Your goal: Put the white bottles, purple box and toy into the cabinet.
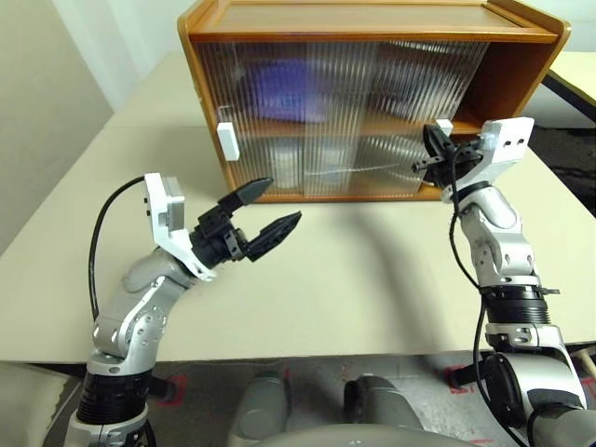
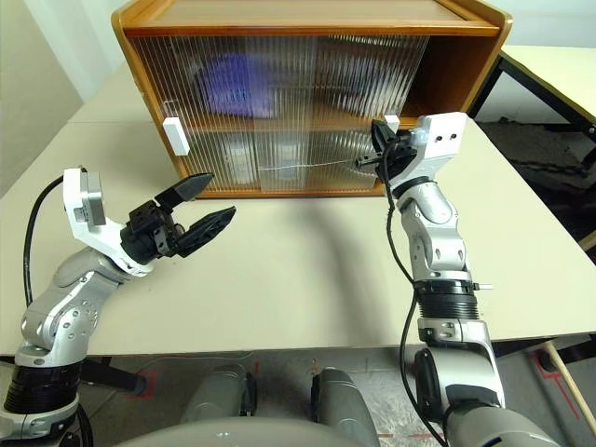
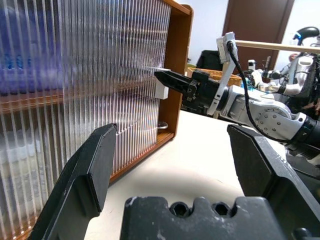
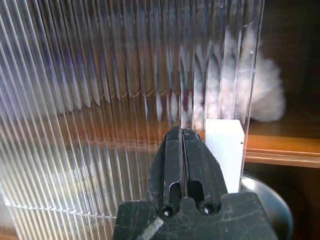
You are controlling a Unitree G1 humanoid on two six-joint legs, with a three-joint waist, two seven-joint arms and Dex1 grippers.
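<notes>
Currently the cabinet (image 1: 372, 93) is seen standing on the beige table (image 1: 354, 279), its two ribbed sliding doors drawn across most of the front, with a gap left open at the cabinet's right end. The right gripper (image 1: 430, 149) is held at the right door's white handle (image 4: 225, 142), fingers pressed fully together, tips just beside the handle; contact cannot be confirmed. The left gripper (image 1: 270, 209) is held over the table in front of the cabinet's lower left part, fingers spread wide, nothing between them. The other white handle (image 1: 228, 141) is seen at the cabinet's left edge. The purple box (image 2: 233, 84) is made out as a blurred purple patch behind the doors on the cabinet's upper shelf, left half. The toy (image 4: 260, 90) is seen as white plush on the same shelf at the open right end. Pale blurred shapes, probably the white bottles (image 2: 240, 158), are seen behind the doors in the cabinet's lower compartment. A metal bowl's rim (image 4: 270, 202) is seen below the shelf at the open end.
</notes>
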